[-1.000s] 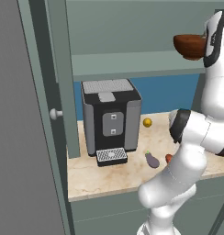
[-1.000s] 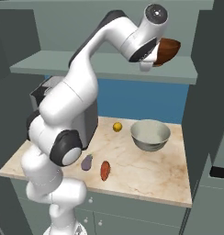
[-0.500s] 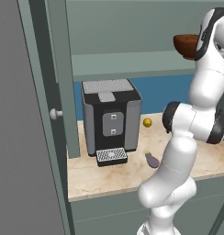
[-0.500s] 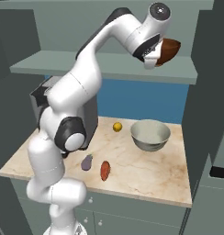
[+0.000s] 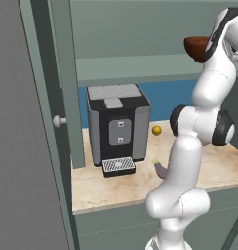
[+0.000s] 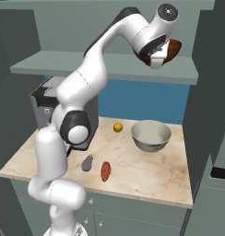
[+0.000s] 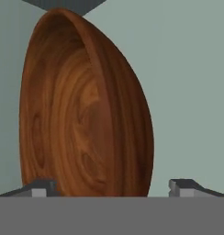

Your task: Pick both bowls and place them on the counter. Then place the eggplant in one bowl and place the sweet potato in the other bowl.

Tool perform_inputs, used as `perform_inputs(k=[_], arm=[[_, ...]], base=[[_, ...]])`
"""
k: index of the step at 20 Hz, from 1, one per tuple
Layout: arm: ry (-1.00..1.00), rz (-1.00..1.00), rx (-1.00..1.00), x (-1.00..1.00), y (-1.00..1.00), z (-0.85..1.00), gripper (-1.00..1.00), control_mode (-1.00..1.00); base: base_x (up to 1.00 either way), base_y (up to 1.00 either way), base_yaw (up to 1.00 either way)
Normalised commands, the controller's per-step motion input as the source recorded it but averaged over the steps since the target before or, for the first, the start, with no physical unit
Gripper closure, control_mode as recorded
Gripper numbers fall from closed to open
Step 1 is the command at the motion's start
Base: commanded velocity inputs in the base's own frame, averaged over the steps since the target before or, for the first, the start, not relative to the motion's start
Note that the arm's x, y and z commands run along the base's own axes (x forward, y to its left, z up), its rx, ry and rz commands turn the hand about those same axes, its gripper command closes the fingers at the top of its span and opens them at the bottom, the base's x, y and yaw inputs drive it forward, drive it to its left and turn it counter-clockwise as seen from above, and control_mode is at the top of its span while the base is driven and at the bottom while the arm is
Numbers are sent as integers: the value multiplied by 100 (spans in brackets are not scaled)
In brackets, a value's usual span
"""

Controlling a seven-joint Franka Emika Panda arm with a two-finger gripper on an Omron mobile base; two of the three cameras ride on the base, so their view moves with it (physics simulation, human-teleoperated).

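The dark reddish-brown wooden bowl [image 6: 173, 48] sits up on the grey-green shelf [image 6: 63, 64]. My gripper [image 6: 163, 56] is at its near side. In the hand view the bowl [image 7: 81, 114] looms close, and my gripper [image 7: 111, 188] is open with its rim between the fingertips [image 7: 40, 187]. The bowl [image 5: 195, 47] and the gripper [image 5: 207, 49] also show in the left base view. The grey-beige bowl [image 6: 151, 134] stands on the counter [image 6: 146, 170] at the back right. The eggplant [image 6: 87, 162] and the sweet potato [image 6: 105, 171] lie side by side near the counter's front.
A black coffee machine [image 5: 118, 124] stands at the counter's back left. A small yellow ball [image 6: 117, 127] lies by the blue wall. An open cabinet door [image 5: 23, 146] hangs at the left, and a dark cabinet side [image 6: 206, 106] borders the counter on the right.
The arm's elbow and lower links have swung upright while the hand has edged closer to the wooden bowl. The bowl has stayed on the shelf.
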Motion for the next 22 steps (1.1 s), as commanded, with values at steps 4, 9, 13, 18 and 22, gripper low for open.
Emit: perform_inputs(k=[4,9,13,18,22], arm=[[0,0,0,-4,-1,-8,100,-100],[11,0,0,-17,-4,-19,100,-100],[19,0,1,-31,0,-12,100,-100],[10,0,8,-59,0,0,100,-100],[-3,0,16,-78,-4,9,100,-100]], base=[[0,0,0],[0,0,0],[0,0,0],[0,0,0],[0,0,0]])
